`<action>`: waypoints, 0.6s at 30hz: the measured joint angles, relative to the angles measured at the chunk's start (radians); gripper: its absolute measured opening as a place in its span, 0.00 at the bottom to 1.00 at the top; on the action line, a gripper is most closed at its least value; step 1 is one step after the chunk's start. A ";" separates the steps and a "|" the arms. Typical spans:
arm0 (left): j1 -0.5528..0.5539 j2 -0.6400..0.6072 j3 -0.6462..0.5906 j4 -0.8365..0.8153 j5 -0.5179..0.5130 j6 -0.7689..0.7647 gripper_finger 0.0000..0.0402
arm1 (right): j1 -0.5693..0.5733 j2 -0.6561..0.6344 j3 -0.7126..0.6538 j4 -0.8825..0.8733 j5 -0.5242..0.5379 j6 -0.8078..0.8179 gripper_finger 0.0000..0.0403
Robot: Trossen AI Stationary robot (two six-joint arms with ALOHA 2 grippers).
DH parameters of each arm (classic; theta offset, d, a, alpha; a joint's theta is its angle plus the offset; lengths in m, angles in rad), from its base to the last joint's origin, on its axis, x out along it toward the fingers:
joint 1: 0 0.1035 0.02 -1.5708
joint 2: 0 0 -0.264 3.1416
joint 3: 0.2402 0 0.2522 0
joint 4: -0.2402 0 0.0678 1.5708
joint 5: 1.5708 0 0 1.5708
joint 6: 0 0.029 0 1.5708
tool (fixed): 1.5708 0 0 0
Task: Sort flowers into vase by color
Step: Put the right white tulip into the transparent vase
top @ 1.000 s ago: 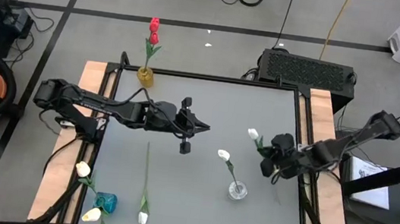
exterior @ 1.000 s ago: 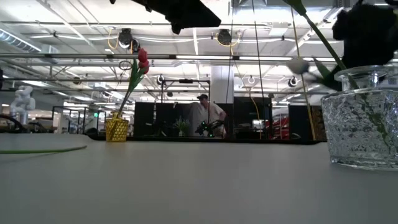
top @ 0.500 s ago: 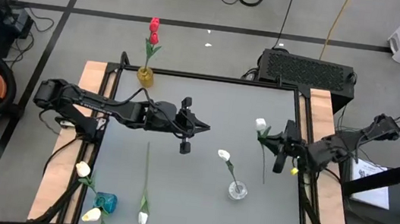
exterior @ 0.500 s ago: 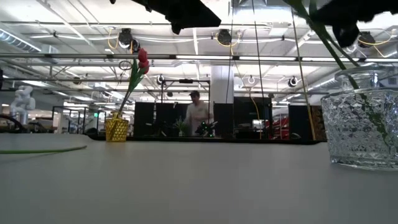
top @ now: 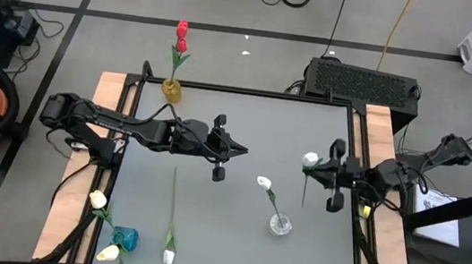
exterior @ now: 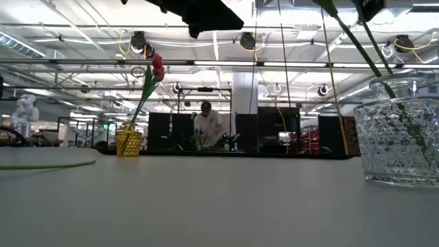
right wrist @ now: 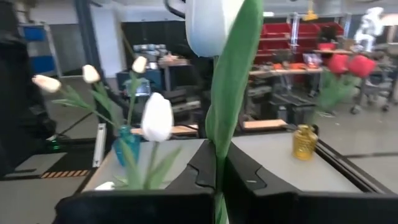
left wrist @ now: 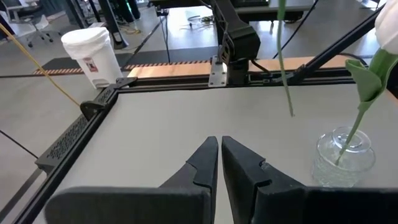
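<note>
My right gripper is shut on a white tulip above the table's right part, near the clear glass vase, which holds another white tulip. The held tulip's stem hangs down, its end clear of the table. My left gripper is shut and empty above the table's middle. Red tulips stand in a yellow vase at the far edge. Cream-yellow tulips stand in a blue vase at the near left. One white tulip lies flat on the table. My right gripper pinches the white tulip's stem and leaf between its two fingers, a little below the head. The fingers come level from the table's right side and lie across the stem. The tulip stands about upright, lifted clear, its long stem hanging below the fingers.
The grey table top lies open between the arms. The glass vase shows large at the right of the low view. A person moves in the room far behind the table.
My right gripper has risen with the white tulip and turned at the wrist, its fingers now pointing toward the table's left. The tulip has been lifted clear of the table and swung from slanting to about upright. The left arm has kept still.
</note>
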 joint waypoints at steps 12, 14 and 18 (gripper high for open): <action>0.000 0.000 0.000 0.000 0.000 -0.001 0.07 | 0.002 0.050 0.000 0.192 -0.147 -0.091 0.00; 0.000 0.000 0.000 0.000 0.000 -0.001 0.07 | 0.002 0.055 0.000 0.219 -0.189 -0.103 0.00; 0.000 0.000 0.000 0.000 0.000 -0.001 0.07 | 0.002 0.068 0.000 0.244 -0.265 -0.104 0.00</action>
